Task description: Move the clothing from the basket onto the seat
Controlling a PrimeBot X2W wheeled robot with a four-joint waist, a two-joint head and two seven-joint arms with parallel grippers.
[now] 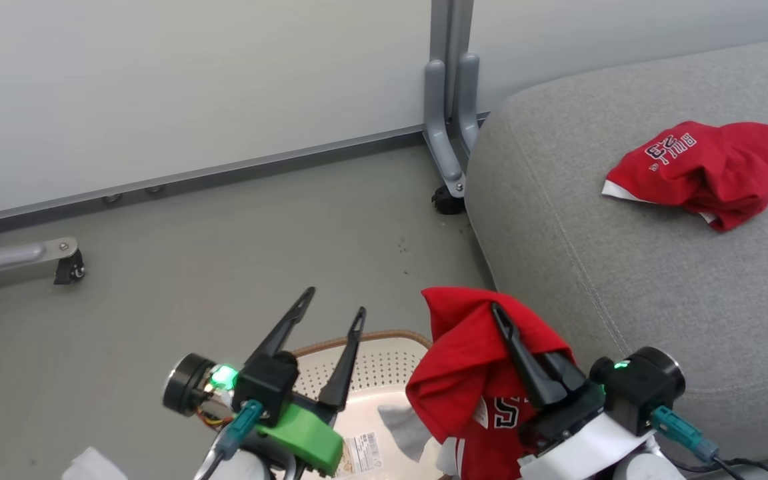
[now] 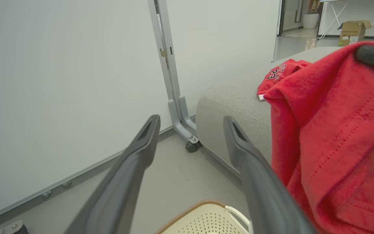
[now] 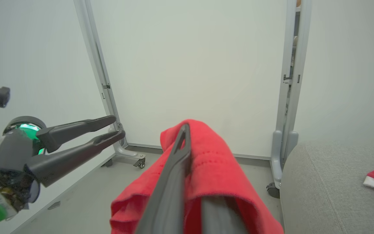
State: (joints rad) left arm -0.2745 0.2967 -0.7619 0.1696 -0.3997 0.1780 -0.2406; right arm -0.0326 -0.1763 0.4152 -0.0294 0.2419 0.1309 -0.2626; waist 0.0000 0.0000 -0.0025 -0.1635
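Right pincer: fingers closed on a red garment, which drapes over them and hangs above the basket. Left pincer: spread, empty. The seat lies at 2 o'clock and already carries a second garment. Recommendation: lift until the trailing hem clears the seat's edge, carry well inboard, then release.

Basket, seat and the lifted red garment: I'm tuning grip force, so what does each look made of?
Basket: rigid cream plastic, smooth, perforated with small holes; its brown rim looks woven, possibly moulded. Seat: grey matte upholstery fabric, fine weave and a stitched seam. Lifted red garment: soft fabric, likely sports mesh, draping in folds with rows of pinholes.
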